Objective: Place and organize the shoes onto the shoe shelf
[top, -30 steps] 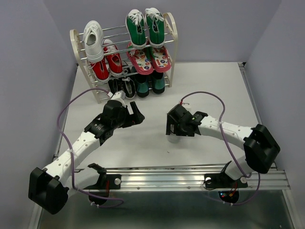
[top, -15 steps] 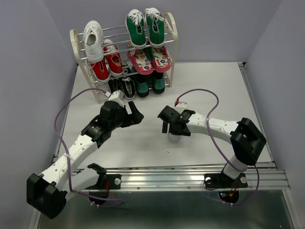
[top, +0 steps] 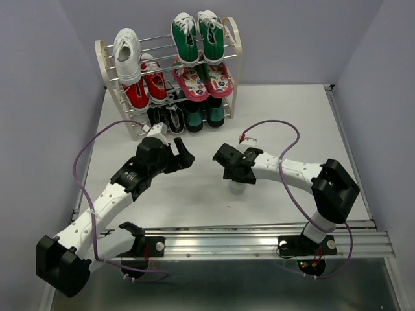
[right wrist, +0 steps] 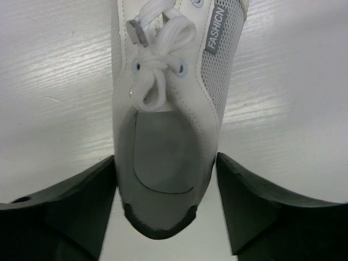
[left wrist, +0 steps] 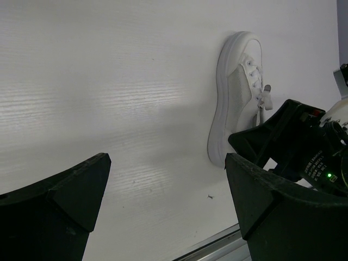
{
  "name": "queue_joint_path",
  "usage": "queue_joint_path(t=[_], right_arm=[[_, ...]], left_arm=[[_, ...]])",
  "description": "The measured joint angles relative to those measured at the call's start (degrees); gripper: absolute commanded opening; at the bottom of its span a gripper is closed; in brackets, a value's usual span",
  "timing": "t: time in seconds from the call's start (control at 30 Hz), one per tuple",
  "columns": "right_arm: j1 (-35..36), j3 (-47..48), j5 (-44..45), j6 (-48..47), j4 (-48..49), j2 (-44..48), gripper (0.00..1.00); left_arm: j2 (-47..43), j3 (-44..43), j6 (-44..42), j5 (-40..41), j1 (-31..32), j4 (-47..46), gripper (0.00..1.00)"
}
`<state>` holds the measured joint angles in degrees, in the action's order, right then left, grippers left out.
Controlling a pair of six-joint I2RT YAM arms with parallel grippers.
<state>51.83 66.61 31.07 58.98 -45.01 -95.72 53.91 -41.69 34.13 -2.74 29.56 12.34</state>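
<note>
The right gripper point(right wrist: 166, 163) points down at the table point(top: 292, 116) with its fingers point(right wrist: 81, 196) apart, one on each side of the heel of a white shoe point(right wrist: 163, 98). Each finger sits right against the side of the heel, and you cannot tell whether they press on it. The shoe lies flat on its sole on the table, with the laces and toe running away from the gripper. To the left of this gripper, well apart from it, the left gripper point(left wrist: 167, 163) hangs above the table with its jaws wide apart and nothing between them. The same white shoe lies ahead of it and to its right. Beyond the left gripper stands the shelf point(top: 231, 39). Its top tier holds a second white shoe point(top: 126, 48) and green sneakers point(top: 198, 32). The middle tier holds the red pair point(top: 144, 85) and sandals point(top: 204, 81). The black pair point(top: 165, 118) is on the bottom tier.
</note>
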Motion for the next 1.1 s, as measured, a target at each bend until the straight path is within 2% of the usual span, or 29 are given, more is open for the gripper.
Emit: queue_joint_path(t=[0.03,0.07,0.13,0.17,0.27,0.4,0.63,0.77,0.93,1.1], right_arm=[[0.0,-0.13,-0.07,0.48,0.17,-0.09,0.46],[0.02,-0.24,0.07,0.76,0.48,-0.11,0.2],[0.02,-0.59,0.33,1.2,0.5,-0.11,0.04],[0.02,-0.85,0.37,1.2,0.35,-0.09,0.01],[0.02,-0.92,0.7,-1.11,0.42,0.28,0.01],[0.72,-0.31,0.92,-13.25,1.86,3.87,0.01],[6.6,12.98,-0.74,-35.54,7.8,13.53,0.01],[7.1,21.79,-3.82,-45.16,13.33,13.75,0.01],[6.95,37.7,-4.48,-52.24,15.17,5.11,0.01],[6.95,61.81,-2.16,-57.92,17.2,-11.91,0.04]], left_arm=[[0.0,0.0,0.02,0.07,0.0,0.02,0.99],[0.0,0.0,0.0,0.2,0.0,0.04,0.99],[-0.04,0.0,0.02,0.28,0.0,0.17,0.99],[-0.11,0.0,0.02,0.37,0.0,0.26,0.99],[-0.46,0.0,0.04,0.72,0.0,0.48,0.99],[-1.03,0.0,0.24,1.68,0.0,0.92,0.99],[-3.19,0.0,1.11,4.39,0.0,3.06,0.99],[-6.36,0.0,1.53,6.1,0.0,5.11,0.99],[-8.2,0.0,1.79,7.61,0.0,7.43,0.99],[-8.26,0.0,1.95,7.85,0.0,8.81,0.99]])
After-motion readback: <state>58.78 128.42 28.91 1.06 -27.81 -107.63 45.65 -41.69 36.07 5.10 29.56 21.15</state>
